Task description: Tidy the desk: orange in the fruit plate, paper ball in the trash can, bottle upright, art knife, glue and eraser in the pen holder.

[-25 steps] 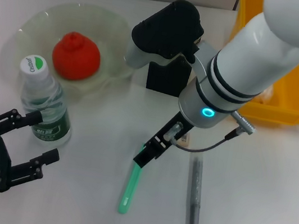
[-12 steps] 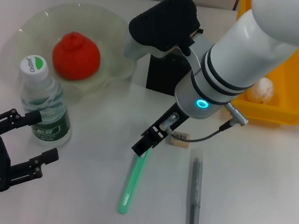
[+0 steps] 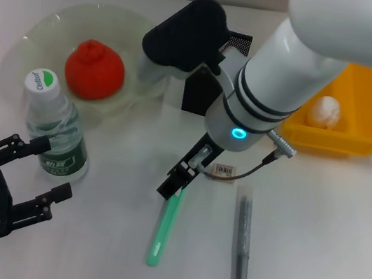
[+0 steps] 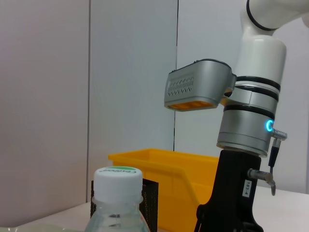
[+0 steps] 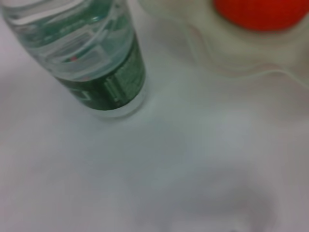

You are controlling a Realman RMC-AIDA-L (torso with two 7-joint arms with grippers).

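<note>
- Two sets of fingers on record. My left fingers [image 3: 31, 175] are spread apart, holding nothing, well above the worktop [image 3: 322, 260].
- The bottle [image 3: 54, 129] stands upright just ahead of my left fingers, its base between the two tips; touching or not, I cannot tell.
- My right fingers [image 3: 173, 183] hang over the upper end of a green pen-like tool [image 3: 164, 226] lying on the worktop; whether they are apart or together I cannot tell.
- The eraser [image 3: 222, 171], barcode sticker up, lies just beside my right fingers, on the side away from the bottle.
- A grey pen-like tool [image 3: 244, 239] lies near the eraser, apart from the green one.
- The pen holder [image 3: 200, 92] stands behind my right fingers, partly hidden by my right arm.
- The orange [image 3: 95, 70] sits in the fruit plate [image 3: 41, 28], beyond the bottle from my left fingers.
- The trash can [image 3: 360, 110] stands far from my left fingers, past the pen holder, with a paper ball [image 3: 324, 110] inside.
</note>
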